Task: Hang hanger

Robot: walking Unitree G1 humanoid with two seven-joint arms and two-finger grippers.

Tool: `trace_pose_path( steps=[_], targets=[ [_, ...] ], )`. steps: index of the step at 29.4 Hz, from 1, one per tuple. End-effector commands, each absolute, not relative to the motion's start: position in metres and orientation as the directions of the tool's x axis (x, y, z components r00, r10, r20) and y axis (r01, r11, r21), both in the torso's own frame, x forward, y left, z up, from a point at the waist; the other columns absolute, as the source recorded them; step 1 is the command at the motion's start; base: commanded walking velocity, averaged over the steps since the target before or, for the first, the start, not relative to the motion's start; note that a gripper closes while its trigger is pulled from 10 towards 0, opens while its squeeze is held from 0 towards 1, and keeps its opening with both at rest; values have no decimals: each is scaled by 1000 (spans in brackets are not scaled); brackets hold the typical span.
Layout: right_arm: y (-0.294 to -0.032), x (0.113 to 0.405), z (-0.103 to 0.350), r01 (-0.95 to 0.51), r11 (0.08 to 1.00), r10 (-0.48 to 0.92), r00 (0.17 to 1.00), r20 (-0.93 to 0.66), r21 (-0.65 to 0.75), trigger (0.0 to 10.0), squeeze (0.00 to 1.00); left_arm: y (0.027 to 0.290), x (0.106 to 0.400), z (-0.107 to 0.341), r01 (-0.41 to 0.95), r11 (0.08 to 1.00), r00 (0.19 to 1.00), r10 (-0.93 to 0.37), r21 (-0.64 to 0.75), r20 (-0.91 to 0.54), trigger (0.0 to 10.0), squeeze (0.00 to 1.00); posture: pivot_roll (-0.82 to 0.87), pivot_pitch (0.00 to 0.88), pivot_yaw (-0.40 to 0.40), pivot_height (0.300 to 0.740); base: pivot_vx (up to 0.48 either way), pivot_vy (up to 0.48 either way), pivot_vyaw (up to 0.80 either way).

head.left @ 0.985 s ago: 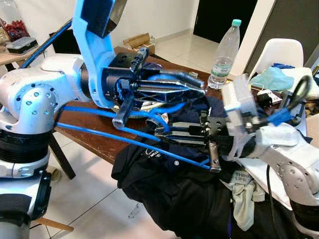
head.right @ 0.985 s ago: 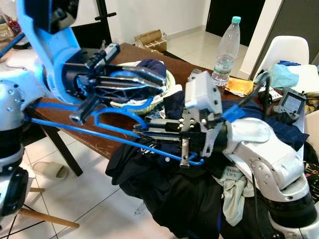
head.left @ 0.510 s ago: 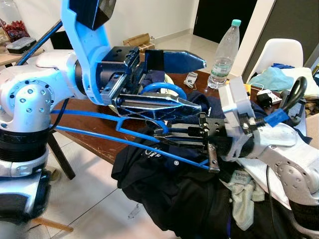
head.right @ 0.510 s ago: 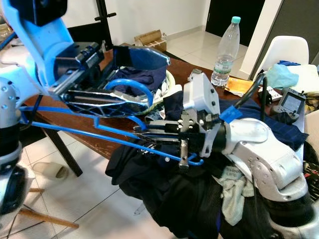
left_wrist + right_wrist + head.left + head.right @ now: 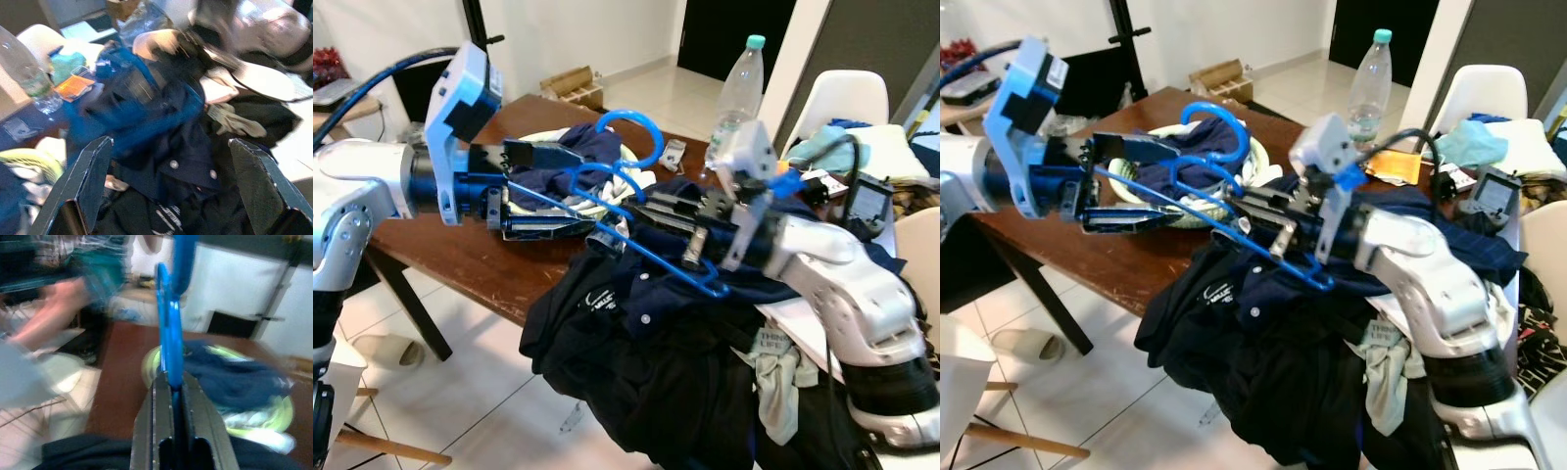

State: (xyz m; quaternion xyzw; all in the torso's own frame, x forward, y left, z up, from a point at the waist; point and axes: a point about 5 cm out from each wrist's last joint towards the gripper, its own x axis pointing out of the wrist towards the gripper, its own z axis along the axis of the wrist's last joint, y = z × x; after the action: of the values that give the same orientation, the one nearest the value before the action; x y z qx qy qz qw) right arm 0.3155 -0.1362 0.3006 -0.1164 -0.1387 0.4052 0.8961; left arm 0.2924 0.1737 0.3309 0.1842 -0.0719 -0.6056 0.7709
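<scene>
Right claw (image 5: 641, 208) clamped on blue hanger (image 5: 636, 250), holding it above dark clothes pile (image 5: 646, 362) at brown counter (image 5: 460, 264) edge. Left claw (image 5: 570, 191) fingers spread wide, gripping nothing, beside hanger hook, over counter.

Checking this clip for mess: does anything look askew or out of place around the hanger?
Yes. The blue hanger is tilted, clamped in the right gripper, with nothing hung on it. A heap of dark clothes slumps off the table edge. The left gripper is open beside the hanger.
</scene>
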Motion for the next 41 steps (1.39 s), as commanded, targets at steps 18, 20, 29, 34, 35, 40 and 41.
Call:
trace_pose_path(
  steps=[18,20,29,34,35,40,41],
  targets=[
    [-225,354,322,-31,974,105,939,328,-223,0,0,229,324,394,284,817,761,-511,503,400,10000,0,139,87,8,740,0,0,0],
    [-232,354,323,5,978,66,941,333,-209,3490,0,242,328,386,177,864,818,-395,470,418,10000,0,140,89,4,740,0,0,0],
    [-239,357,311,41,983,11,959,284,-178,10000,0,272,340,334,-12,941,943,-102,337,316,10000,0,141,89,2,740,0,0,0],
    [-242,360,294,77,985,-39,972,231,-157,10000,0,267,348,295,-31,977,971,-21,210,238,10000,0,140,82,5,740,0,0,0],
    [-243,360,288,94,984,-59,975,213,-154,10000,0,260,350,283,-28,984,975,-12,177,221,10000,0,133,75,7,740,0,0,0],
    [-243,360,283,101,984,-70,978,197,-148,10000,0,252,351,276,-18,987,977,-16,159,213,10000,0,128,68,5,740,0,120,-320],
    [-242,360,275,104,984,-79,981,178,-141,10000,0,243,351,269,-17,988,977,-16,152,212,10000,0,124,61,2,740,0,319,-800]
  ],
)
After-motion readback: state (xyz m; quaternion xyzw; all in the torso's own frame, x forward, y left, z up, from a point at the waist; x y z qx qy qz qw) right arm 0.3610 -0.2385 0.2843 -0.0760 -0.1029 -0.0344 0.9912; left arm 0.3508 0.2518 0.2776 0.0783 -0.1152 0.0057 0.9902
